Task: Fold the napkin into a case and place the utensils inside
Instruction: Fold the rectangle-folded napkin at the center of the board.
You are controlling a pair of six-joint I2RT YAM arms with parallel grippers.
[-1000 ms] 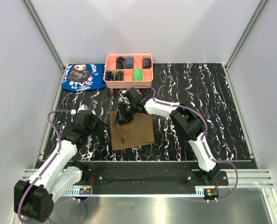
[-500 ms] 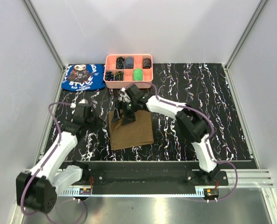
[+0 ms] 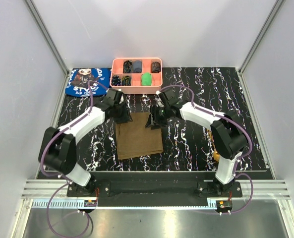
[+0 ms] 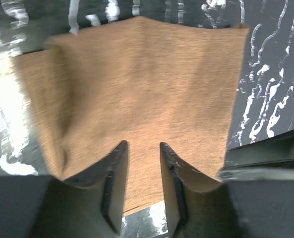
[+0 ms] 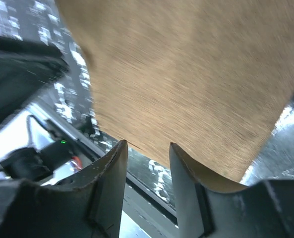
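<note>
From above, the olive-brown napkin [image 3: 139, 141] lies spread on the marbled table [image 3: 196, 99]. The left gripper [image 3: 124, 117] and the right gripper [image 3: 153, 121] are at its two far corners, the right one probably moving on to the near right corner.

In the left wrist view, the fingers [image 4: 114, 178] stand slightly apart. Cloth shows in the gap, and no pinch is evident.

In the right wrist view, the fingers [image 5: 109, 173] are likewise parted over the napkin's edge.

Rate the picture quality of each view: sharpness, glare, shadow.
Top view: sharp and evenly lit, the napkin clear. Left wrist view: cloth weave smeared, white glare on the glossy table at left. Right wrist view: weave streaked with blur, the near fingers dark and soft-edged.
</note>
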